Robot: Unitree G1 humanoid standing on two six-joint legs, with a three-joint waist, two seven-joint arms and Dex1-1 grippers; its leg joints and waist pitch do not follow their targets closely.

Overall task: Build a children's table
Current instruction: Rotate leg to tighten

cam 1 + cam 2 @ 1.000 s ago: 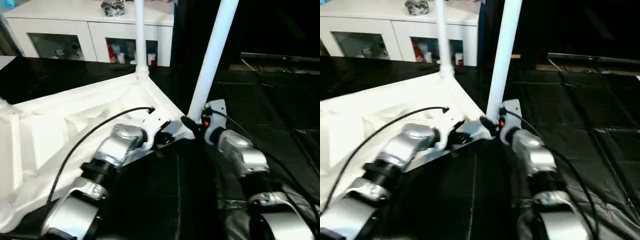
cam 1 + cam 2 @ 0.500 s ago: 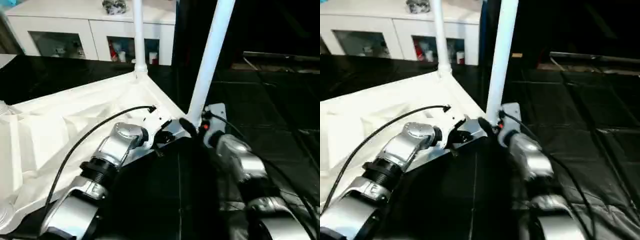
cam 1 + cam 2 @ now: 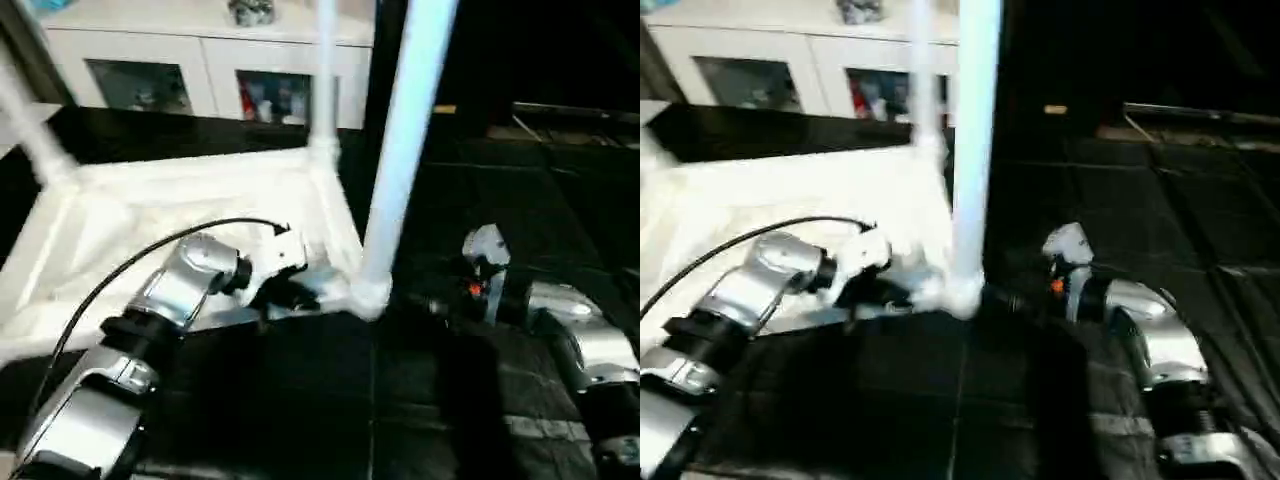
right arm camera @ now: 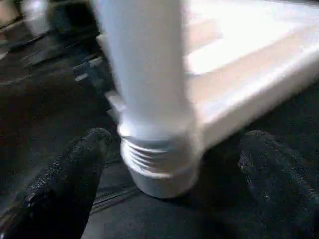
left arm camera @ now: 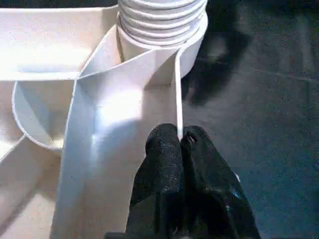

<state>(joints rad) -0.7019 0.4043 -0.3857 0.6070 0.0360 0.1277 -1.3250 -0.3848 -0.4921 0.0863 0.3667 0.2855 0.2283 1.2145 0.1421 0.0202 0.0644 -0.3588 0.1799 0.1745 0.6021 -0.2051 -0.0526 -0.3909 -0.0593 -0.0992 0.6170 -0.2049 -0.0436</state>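
The children's table top (image 3: 150,215) lies upside down on the black mat, ribbed side up. A white leg (image 3: 400,150) stands in its near corner socket (image 5: 162,30). A second leg (image 3: 323,80) rises at the far corner and a third (image 3: 30,130) at the left. My left gripper (image 5: 180,142) is shut on the top's thin edge wall just beside the near socket, also seen at the left gripper (image 3: 285,295). My right gripper (image 4: 177,139) is open, its fingers (image 4: 75,169) spread wide to the right of the near leg's base without touching it.
A white cabinet (image 3: 200,60) with glass doors stands behind the table top. Black padded mat (image 3: 450,400) covers the floor to the right and in front. A black cable (image 3: 120,270) loops over my left forearm.
My right gripper has opened and drawn back to the right, off the near leg's base. The left gripper keeps its hold. The head camera has shifted.
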